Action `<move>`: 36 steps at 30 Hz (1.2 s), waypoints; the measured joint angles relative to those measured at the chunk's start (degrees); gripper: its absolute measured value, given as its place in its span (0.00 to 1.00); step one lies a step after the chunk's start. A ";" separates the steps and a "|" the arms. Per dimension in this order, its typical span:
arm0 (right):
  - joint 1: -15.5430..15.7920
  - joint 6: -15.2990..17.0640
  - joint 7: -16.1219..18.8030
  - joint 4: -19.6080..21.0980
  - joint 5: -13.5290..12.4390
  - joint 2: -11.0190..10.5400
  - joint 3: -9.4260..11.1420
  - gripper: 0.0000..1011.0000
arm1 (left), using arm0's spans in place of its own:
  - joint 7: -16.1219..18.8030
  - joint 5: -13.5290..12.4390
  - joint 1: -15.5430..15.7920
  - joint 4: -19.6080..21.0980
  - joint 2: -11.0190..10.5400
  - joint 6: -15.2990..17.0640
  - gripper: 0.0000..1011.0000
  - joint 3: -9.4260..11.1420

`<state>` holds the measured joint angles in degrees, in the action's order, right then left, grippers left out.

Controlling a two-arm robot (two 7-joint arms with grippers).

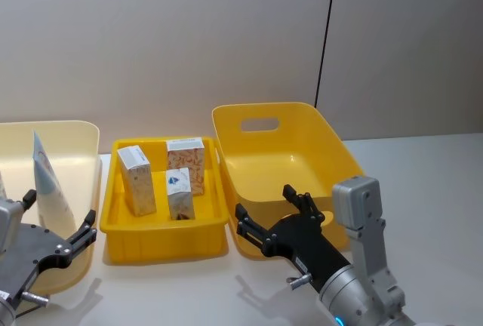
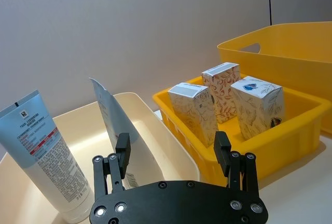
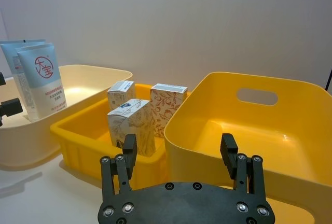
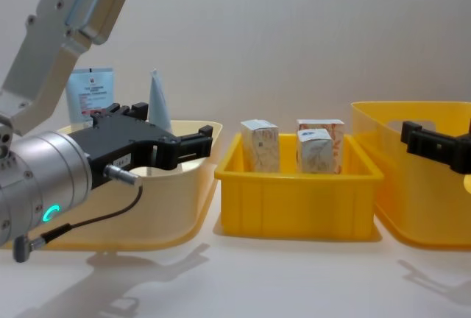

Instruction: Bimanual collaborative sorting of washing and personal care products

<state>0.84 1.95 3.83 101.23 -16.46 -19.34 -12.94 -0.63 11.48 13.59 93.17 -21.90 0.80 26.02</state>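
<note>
Yellow plastic tray (image 1: 166,241) at 12 o'clock holds three white cartons (image 1: 185,161) upright, likely for easy grasping, light-blue squeeze tubes (image 3: 41,79) lean at 10 o'clock in a cream tub (image 1: 84,152), and left gripper (image 2: 173,146) and right gripper (image 3: 179,143) hover released.

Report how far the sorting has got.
Looks done: two tubes stand in the cream bin, and three cartons stand in the middle tray. In hand: nothing; the left gripper and right gripper hover open and empty. Left: unclear; the large right bin holds nothing, so the cartons may be meant to go there.
</note>
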 joint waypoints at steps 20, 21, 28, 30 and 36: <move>0.00 0.00 0.00 0.00 0.00 0.00 0.00 0.99 | 0.00 0.00 0.00 0.00 0.00 0.00 0.99 0.00; 0.00 0.00 0.00 0.00 0.00 0.00 0.00 0.99 | 0.00 0.00 0.00 0.00 0.00 0.00 0.99 0.00; 0.00 0.00 0.00 0.00 0.00 0.00 0.00 0.99 | 0.00 0.00 0.00 0.00 0.00 0.00 0.99 0.00; 0.00 0.00 0.00 0.00 0.00 0.00 0.00 0.99 | 0.00 0.00 0.00 0.00 0.00 0.00 0.99 0.00; 0.00 0.00 0.00 0.00 0.00 0.00 0.00 0.99 | 0.00 0.00 0.00 0.00 0.00 0.00 0.99 0.00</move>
<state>0.84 1.95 3.83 101.23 -16.46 -19.34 -12.94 -0.63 11.48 13.59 93.17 -21.90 0.80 26.03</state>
